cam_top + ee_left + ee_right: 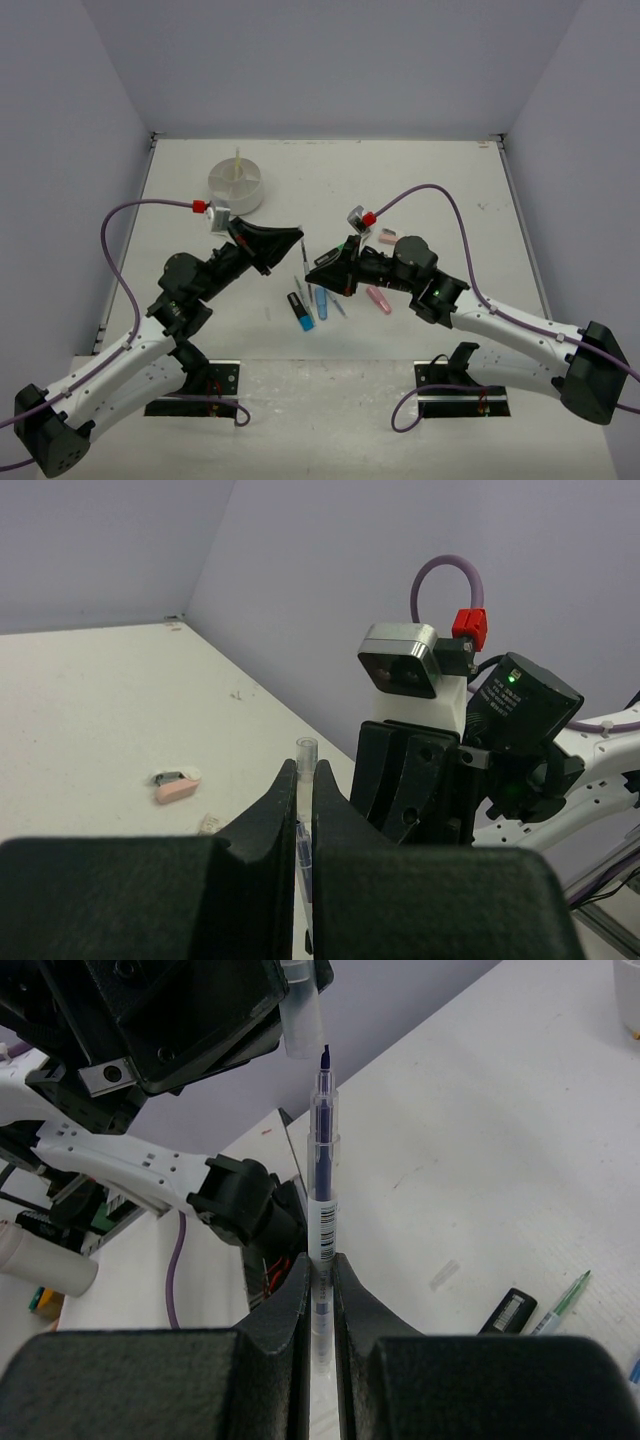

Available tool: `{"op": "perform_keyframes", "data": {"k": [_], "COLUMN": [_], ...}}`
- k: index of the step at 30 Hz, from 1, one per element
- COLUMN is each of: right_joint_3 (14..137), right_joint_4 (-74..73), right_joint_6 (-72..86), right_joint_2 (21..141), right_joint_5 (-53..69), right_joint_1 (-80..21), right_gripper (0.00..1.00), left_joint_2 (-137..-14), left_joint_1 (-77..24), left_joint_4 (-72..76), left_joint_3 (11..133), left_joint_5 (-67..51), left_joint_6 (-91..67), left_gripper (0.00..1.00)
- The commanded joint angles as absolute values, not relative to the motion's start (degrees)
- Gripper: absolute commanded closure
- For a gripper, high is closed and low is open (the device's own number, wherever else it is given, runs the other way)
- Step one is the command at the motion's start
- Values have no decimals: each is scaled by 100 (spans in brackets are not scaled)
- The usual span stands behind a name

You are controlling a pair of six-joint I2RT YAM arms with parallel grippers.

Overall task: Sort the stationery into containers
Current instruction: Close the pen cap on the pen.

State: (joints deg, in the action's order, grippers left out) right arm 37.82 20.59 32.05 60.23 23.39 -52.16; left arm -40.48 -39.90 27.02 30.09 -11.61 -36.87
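Observation:
My right gripper (314, 268) (319, 1265) is shut on a thin clear pen (322, 1160) with a purple tip, held pointing up and left above the table. My left gripper (297, 238) (305, 772) is shut on the pen's clear cap (306, 752), which sits just beside the pen tip in the right wrist view (302, 1015). The white round tub (237, 186) stands at the back left with a yellow stick (238, 160) upright in it. Highlighters lie below the grippers: a blue-capped black one (300, 311), a blue one (321, 298) and a pink one (378, 299).
A pink eraser (386, 236) (176, 787) lies behind the right arm. A thin green pen (562, 1303) and a black item (512, 1310) lie on the table under the right wrist. The two grippers hold their tips apart. Walls close the table on three sides.

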Motion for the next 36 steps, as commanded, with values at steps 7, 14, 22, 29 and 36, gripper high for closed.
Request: {"op": "perform_keyframes", "data": {"k": [7,14,22,29,36], "right_joint_3": [3967,3911,3876,4108,4279], "right_joint_4": [2266,2303,2294,2039,1931], "right_joint_6": [3154,3182,3182,3070,2961], "right_joint_2": [5880,5873,5880,5871,5917], "right_joint_5": [2382,2391,2286,2134,1977], "right_joint_1": [-5247,-5247,-5238,-5241,-5238], "right_gripper": [100,100,100,100,100], "left_joint_2": [-3974,-3988,-4007,-4046,-4079], "left_joint_1": [-4008,-4001,-4008,-4002,-4007], "left_joint_4": [2902,2955,2971,3049,3096], "left_joint_3": [2916,2922,2944,2858,2811], "left_joint_5": [-916,-899,-940,-1086,-1164], "left_joint_6": [-3727,-3781,-3814,-3919,-3991], "left_gripper": [100,100,100,100,100]}}
